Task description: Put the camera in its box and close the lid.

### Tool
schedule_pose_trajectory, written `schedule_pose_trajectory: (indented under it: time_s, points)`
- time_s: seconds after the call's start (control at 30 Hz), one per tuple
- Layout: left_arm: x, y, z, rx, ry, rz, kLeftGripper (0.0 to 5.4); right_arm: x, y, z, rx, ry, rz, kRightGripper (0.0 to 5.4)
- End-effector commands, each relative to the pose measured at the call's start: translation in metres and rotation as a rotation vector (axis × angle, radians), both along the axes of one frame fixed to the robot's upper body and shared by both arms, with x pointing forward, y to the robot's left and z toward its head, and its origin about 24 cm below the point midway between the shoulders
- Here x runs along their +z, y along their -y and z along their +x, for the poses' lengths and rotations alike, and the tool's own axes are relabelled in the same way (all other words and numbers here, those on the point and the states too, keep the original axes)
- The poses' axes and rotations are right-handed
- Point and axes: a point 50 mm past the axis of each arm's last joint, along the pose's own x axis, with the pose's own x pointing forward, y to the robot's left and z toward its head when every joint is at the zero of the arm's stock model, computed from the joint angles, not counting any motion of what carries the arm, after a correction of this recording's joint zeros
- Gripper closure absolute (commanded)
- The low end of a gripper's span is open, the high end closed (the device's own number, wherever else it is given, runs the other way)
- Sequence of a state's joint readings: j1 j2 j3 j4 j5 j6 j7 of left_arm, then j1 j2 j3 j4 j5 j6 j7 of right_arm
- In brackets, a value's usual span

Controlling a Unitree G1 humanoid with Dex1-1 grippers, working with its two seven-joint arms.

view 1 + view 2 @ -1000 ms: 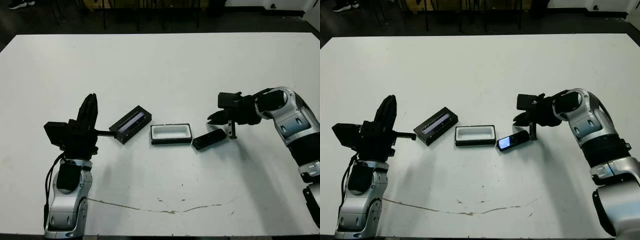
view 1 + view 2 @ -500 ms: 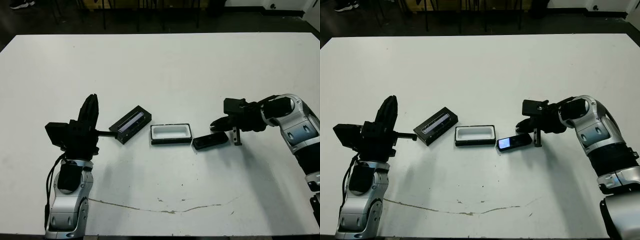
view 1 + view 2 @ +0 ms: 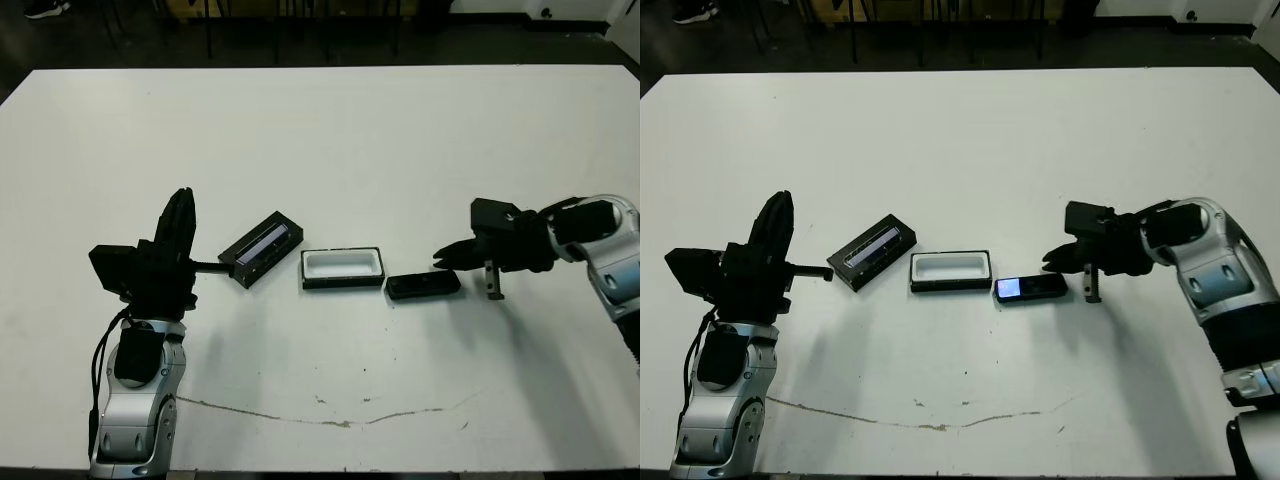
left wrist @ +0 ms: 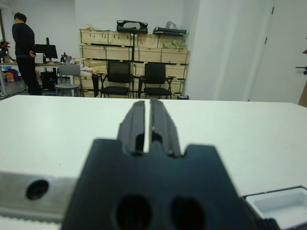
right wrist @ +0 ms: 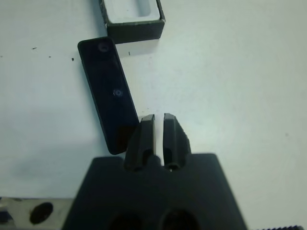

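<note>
My right gripper (image 3: 448,255), fingers nearly together and holding nothing, sits just beyond the camera's (image 3: 424,285) end; box (image 3: 343,268) farther on.

Head stereo pair looking down over the table (image 3: 330,130), wrist views close, both showing the box (image 5: 133,19)

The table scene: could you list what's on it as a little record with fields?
camera: flat on the table, outside the box, just to its right
box: open, white lining bare, nothing inside
lid: off, lying angled to the box's left
right gripper: shut, beside the camera's far end
left gripper: shut, raised, holding nothing
</note>
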State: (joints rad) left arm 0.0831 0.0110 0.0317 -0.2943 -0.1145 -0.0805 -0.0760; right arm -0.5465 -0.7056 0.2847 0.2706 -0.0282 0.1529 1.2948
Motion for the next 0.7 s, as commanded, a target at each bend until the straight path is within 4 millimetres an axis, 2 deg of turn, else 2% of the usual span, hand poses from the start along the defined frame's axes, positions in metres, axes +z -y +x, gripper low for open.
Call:
schedule_pose_trajectory:
  time_s: [0.03, 0.3, 0.47, 0.7]
  points:
    - [-0.004, -0.003, -0.001, 0.014, -0.035, 0.017, 5.37, -0.003, 0.006, -0.007, -0.012, -0.023, -0.003, 5.40]
    - [-0.005, -0.003, -0.001, 0.012, -0.027, 0.029, 5.37, -0.003, 0.005, -0.019, -0.069, -0.038, 0.000, 5.40]
    - [-0.005, -0.003, -0.001, 0.012, -0.029, 0.025, 5.37, -0.005, 0.004, -0.020, -0.133, -0.087, 0.097, 5.40]
    - [-0.005, -0.003, -0.002, 0.018, -0.032, 0.028, 5.37, -0.002, 0.007, -0.025, -0.165, -0.111, 0.095, 5.40]
